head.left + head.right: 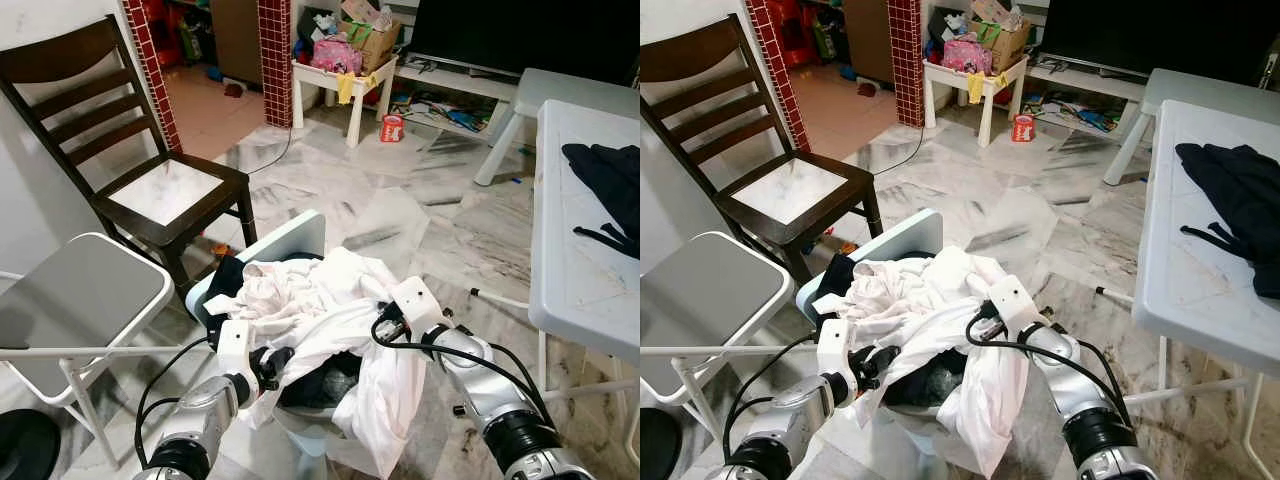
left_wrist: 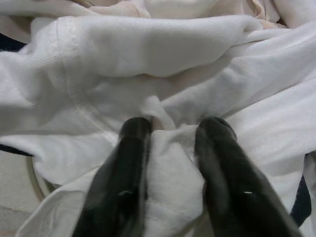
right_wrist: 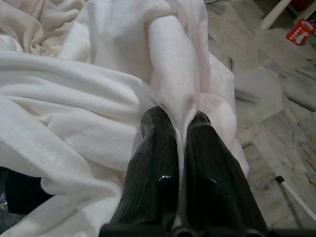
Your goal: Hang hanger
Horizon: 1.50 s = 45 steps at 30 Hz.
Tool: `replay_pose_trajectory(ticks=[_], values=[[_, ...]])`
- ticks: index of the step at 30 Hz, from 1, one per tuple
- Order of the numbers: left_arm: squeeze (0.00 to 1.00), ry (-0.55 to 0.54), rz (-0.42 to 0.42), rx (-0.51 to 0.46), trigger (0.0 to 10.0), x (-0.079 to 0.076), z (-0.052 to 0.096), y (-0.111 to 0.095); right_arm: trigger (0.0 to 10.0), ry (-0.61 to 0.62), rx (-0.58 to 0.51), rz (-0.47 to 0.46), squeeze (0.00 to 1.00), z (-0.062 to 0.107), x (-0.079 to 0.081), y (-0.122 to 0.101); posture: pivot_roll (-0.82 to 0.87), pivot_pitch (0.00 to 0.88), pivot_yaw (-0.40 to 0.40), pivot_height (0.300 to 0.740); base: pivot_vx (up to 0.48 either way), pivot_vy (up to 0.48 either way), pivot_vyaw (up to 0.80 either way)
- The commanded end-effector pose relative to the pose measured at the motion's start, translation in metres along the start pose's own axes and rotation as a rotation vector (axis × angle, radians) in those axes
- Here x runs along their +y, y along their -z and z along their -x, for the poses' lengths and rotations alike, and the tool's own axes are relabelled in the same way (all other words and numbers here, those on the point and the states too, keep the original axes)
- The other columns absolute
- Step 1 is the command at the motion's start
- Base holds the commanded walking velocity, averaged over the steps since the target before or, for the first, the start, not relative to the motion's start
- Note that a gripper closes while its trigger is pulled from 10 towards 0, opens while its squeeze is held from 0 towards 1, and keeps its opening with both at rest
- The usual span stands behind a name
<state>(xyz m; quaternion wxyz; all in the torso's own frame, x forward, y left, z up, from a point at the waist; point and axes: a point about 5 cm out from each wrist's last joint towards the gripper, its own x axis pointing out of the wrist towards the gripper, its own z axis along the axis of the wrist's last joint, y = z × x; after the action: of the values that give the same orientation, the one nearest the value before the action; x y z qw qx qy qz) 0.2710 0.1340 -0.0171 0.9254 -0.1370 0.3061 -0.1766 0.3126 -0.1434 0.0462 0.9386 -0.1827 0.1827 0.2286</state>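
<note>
Early going, I judge: the right gripper is clenched, and the left (image 2: 168, 143) one open, on the white shirt (image 1: 330, 300) heaped over the basket's (image 1: 290, 240) rim, with no hanger visible and hanging undone.

A basket (image 1: 300, 240) stood between a wooden chair (image 1: 120, 150) (left) and a table (image 1: 580, 250) (right). Laundry (image 1: 320, 300) lay heaped in it. Clothing (image 1: 605, 185) lay on the table.
</note>
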Motion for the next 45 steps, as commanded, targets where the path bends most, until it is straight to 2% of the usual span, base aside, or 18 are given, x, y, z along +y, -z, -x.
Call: replay_pose_trajectory(ticks=[1,19,24,27,30,31,34,35,36,37,38,39,42,43,44,45], values=[[0.0,-0.017,-0.011,0.014,0.0,0.002,0.0,0.001,0.0,0.023,-0.007,0.009,0.0,0.001,-0.005,-0.002,-0.12,0.023,-0.013,0.74,0.0,0.0,0.0],[0.0,-0.062,-0.033,-0.084,0.0,0.004,0.001,-0.009,0.0,0.01,-0.007,0.007,0.0,-0.002,0.0,-0.004,-0.1,0.023,-0.023,0.74,0.0,0.0,0.0],[0.0,-0.124,-0.049,-0.165,0.0,0.01,0.004,-0.02,0.0,0.008,-0.011,0.006,0.0,-0.002,0.0,-0.005,-0.09,0.016,-0.022,0.74,0.0,0.0,0.0],[0.0,-0.188,-0.04,-0.289,0.0,0.016,0.009,-0.036,0.0,0.02,-0.017,0.006,0.0,-0.002,-0.003,-0.006,-0.1,0.01,-0.02,0.74,0.0,0.0,0.0],[0.0,-0.198,-0.045,-0.317,0.0,0.017,0.01,-0.04,0.0,0.026,-0.02,0.006,0.0,-0.002,-0.004,-0.006,-0.1,0.007,-0.02,0.74,0.0,0.0,0.0],[0.0,-0.211,-0.047,-0.377,0.0,0.017,0.012,-0.05,0.0,0.025,-0.026,-0.003,0.0,-0.002,-0.005,-0.007,-0.1,0.003,-0.02,0.74,0.0,0.0,0.0],[0.0,-0.216,-0.076,-0.462,0.0,0.015,0.016,-0.064,0.0,0.014,-0.032,-0.008,0.0,-0.002,-0.004,-0.009,-0.1,0.0,-0.021,0.74,0.0,0.0,0.0],[0.0,-0.203,-0.12,-0.518,0.0,0.011,0.018,-0.074,0.0,-0.002,-0.038,-0.013,0.0,-0.002,-0.003,-0.009,-0.09,0.0,-0.023,0.74,0.0,0.0,0.0],[0.0,-0.2,-0.131,-0.53,0.0,0.01,0.019,-0.077,0.0,-0.006,-0.039,-0.015,0.0,-0.002,-0.002,-0.01,-0.09,0.0,-0.023,0.74,0.0,0.0,0.0],[0.0,-0.177,-0.149,-0.554,0.0,0.006,0.02,-0.081,5.0,-0.011,-0.042,-0.01,0.0,-0.002,-0.002,-0.01,-0.09,0.0,-0.025,0.74,0.0,0.0,0.0],[0.0,-0.161,-0.161,-0.573,0.0,0.003,0.021,-0.084,9.1,-0.018,-0.045,-0.006,0.0,-0.002,-0.001,-0.011,-0.09,0.0,-0.026,0.74,0.0,0.0,0.0],[0.0,-0.143,-0.175,-0.596,0.0,0.0,0.022,-0.088,10.0,-0.032,-0.053,-0.008,0.0,-0.002,-0.001,-0.012,-0.09,0.0,-0.026,0.74,0.0,0.0,0.0],[0.0,-0.079,-0.206,-0.672,0.0,-0.013,0.027,-0.102,10.0,-0.067,-0.094,-0.015,0.0,0.0,-0.001,-0.019,-0.09,0.0,-0.026,0.74,0.0,0.0,0.0],[0.0,-0.055,-0.211,-0.706,0.0,-0.019,0.03,-0.108,10.0,-0.089,-0.117,-0.022,0.64,0.002,-0.001,-0.023,-0.09,0.0,-0.026,0.74,0.0,0.0,0.0],[0.0,-0.041,-0.224,-0.739,0.0,-0.025,0.034,-0.116,10.0,-0.114,-0.149,-0.042,1.0,0.004,-0.003,-0.027,-0.09,0.0,-0.026,0.74,0.0,0.0,0.0],[0.0,-0.039,-0.231,-0.751,0.0,-0.026,0.035,-0.119,10.0,-0.124,-0.161,-0.049,1.0,0.005,-0.004,-0.029,-0.09,0.0,-0.026,0.74,0.0,0.0,0.0]])
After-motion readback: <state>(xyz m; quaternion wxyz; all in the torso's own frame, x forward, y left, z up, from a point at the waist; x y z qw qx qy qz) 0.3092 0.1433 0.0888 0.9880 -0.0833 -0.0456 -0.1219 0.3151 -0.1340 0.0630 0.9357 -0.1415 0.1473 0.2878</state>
